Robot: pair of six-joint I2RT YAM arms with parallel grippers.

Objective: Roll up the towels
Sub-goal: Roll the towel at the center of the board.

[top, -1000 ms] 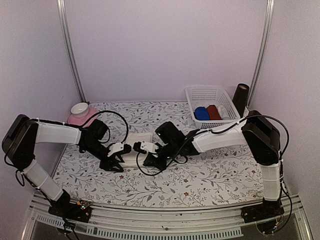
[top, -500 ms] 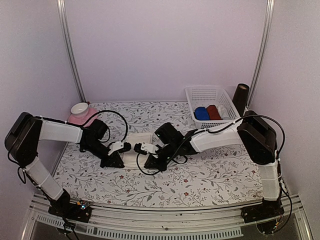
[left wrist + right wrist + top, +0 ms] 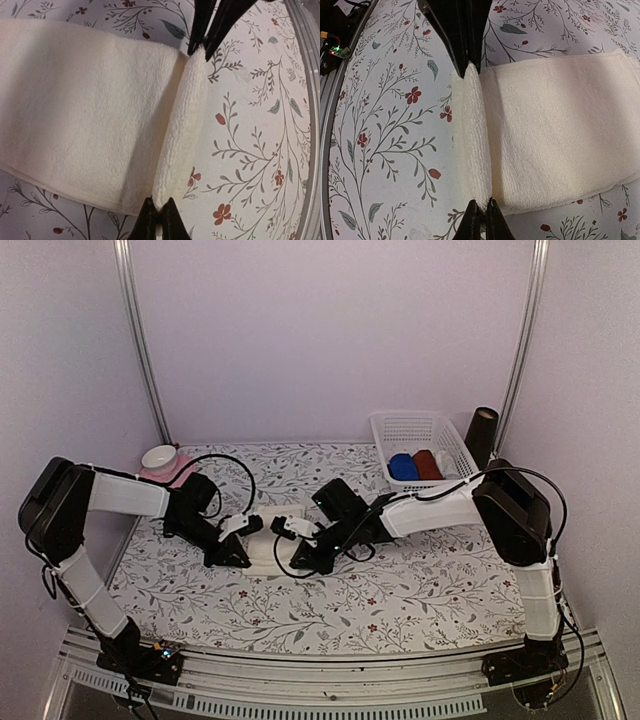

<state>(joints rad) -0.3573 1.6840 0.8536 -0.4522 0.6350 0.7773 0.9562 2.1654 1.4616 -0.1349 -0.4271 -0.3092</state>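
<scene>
Seen from the top camera, a floral-patterned table point(image 3: 400, 580) holds a small cream towel point(image 3: 268, 538) lying near its middle, with both arms bent inward to meet at it. The left gripper point(image 3: 232, 556) and right gripper point(image 3: 308, 562) sit at opposite sides of the towel's near end. At the far right, a white basket point(image 3: 400, 427) holds a blue towel point(image 3: 403, 467), apparently already rolled, just beside a dark red roll point(image 3: 427, 463). From the left wrist camera, the cream towel lies mostly flat, with the end nearest the arm bases turned over into one thick ridge. This arm's jaws at the bottom of the view are pinched closed on one end of that ridge, and the other arm's dark fingers point(image 3: 202, 27) pinch the opposite end. The right wrist camera mirrors this, its own jaws clamped on the ridge at the bottom and the left arm's fingers point(image 3: 462, 35) gripping at the top. The cream towel seems to have barely begun rolling, with only the first turn formed and most of its length left flat.
</scene>
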